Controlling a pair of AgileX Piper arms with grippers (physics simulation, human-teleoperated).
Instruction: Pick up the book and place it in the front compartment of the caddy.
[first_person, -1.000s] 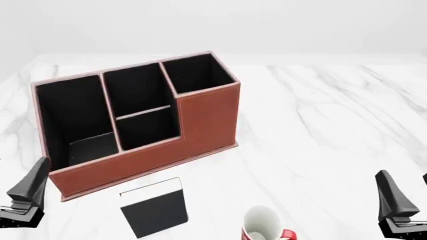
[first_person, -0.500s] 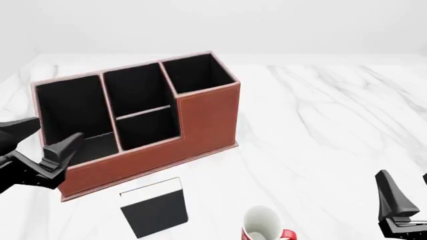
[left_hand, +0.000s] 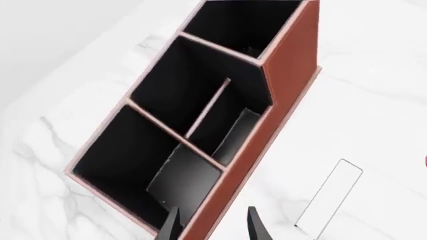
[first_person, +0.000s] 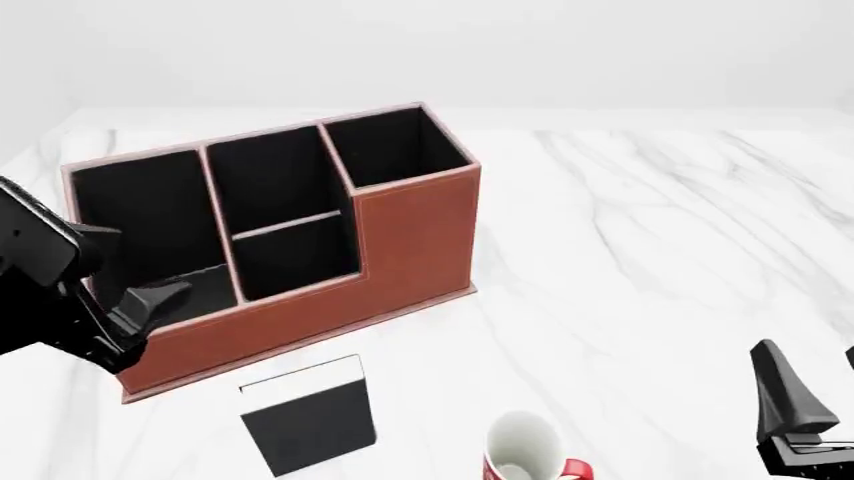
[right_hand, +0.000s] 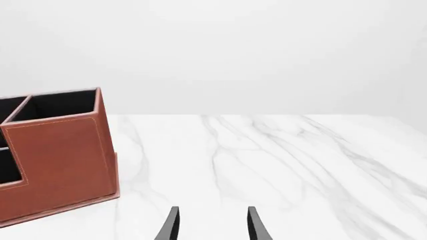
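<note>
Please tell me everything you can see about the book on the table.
The book is small, thin and rectangular, with a plain matte black cover and a white page-edge strip along its top edge. It stands upright and closed on the white marble table, just in front of the caddy without touching it; a mug stands to its right. Neither gripper touches it; the left gripper hovers at the caddy's left end.

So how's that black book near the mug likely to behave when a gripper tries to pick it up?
The book stands upright on the table, so a gripper can probably pinch it across its covers from above. Its cover looks matte, so likely not very slippery. Being so thin, it probably tips rather than slides if pushed.
</note>
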